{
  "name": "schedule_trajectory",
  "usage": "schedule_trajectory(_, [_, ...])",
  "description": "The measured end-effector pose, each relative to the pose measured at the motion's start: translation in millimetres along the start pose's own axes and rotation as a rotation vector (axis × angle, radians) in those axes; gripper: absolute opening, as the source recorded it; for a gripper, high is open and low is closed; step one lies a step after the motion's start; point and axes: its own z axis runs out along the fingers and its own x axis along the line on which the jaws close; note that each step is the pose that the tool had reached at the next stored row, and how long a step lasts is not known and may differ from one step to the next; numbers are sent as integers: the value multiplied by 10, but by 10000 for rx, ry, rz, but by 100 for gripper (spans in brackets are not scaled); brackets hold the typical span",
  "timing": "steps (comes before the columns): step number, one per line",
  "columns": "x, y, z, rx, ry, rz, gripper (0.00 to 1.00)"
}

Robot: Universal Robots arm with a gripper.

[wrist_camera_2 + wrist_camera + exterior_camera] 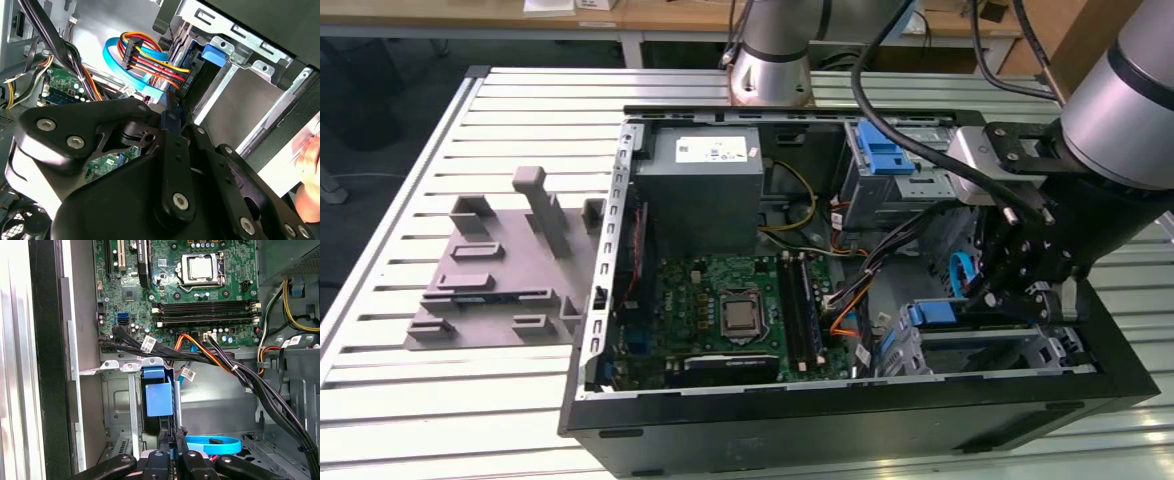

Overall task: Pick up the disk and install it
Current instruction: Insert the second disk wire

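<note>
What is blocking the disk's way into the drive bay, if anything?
Nothing visible. The disk sits edge-on inside the metal bay, with the claw closed on its near edge. The blue cable loops beside the claw, clear of the slot; the black cables cross beyond the bay's far end.

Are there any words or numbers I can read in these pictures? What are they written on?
No text here can be quoted.
White sticker on the grey box: print too small to read.
White tags on the black cables: too blurred to read.
Black plug: pale letters, too blurred to read.
Green circuit board: tiny marks, unreadable.
</note>
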Motion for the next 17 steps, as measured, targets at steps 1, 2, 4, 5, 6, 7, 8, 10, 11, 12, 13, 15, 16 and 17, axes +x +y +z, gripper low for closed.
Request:
schedule_trajectory(1, [0, 0, 0, 0, 0, 0, 16])
schedule_trajectory(2, [0, 0, 1, 0, -3, 0, 16])
schedule_trajectory(4, [0, 0, 2, 0, -3, 0, 17])
schedule_trajectory(5, [0, 0, 1, 0, -3, 0, 24])
schedule_trajectory(6, [0, 0, -1, 0, -7, 0, 24])
schedule_trajectory(7, [0, 0, -3, 0, -12, 0, 24])
schedule_trajectory(8, [0, 0, -5, -1, -17, 0, 24])
schedule_trajectory(10, [0, 0, -8, -2, -26, 0, 25])
schedule_trajectory(11, [0, 0, -12, -2, -29, 1, 25])
schedule_trajectory(12, [-1, 0, -17, -2, -33, 0, 31])
schedule_trajectory(13, [-1, 0, -22, -3, -36, 1, 31])
schedule_trajectory(15, [-1, 0, -36, -3, -42, 1, 31])
schedule_trajectory(16, [-2, 0, -43, -3, -43, 1, 31])
schedule_trajectory(17, [-2, 0, -52, -4, -43, 0, 31])
